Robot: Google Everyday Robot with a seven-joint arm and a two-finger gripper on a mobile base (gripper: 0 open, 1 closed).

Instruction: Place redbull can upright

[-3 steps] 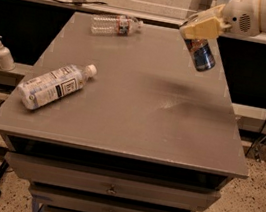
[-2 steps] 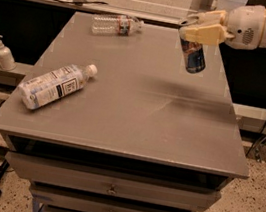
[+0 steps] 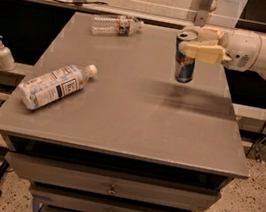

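The redbull can [image 3: 185, 66], a slim metal drink can in blue and silver with a silver top, sits over the far right part of the grey flat-topped desk [image 3: 130, 123], inset from the right edge. Its long axis runs vertical, top rim upward, so it already has the orientation the task wants.

The cream-coloured two-finger end effector [image 3: 194, 42] reaches in from beyond the desk's right edge and is pinched on the can's upper third, one finger on the far side and one on the near side. The can therefore lies directly between the fingers, with most of its body hanging below them. A soft shadow falls on the desk just in front of and to the right of the can's base. The base hangs above the desk.

In my judgement the step in hand is the final set-down. It calls for a straight lowering until the base is flat, then a release that does not tip the tall, narrow can.

A large clear plastic bottle with a white label [image 3: 55, 87] lies on its side at the desk's near left. A smaller clear plastic bottle [image 3: 114, 23] lies along the desk's far edge. Both are well apart from the can.
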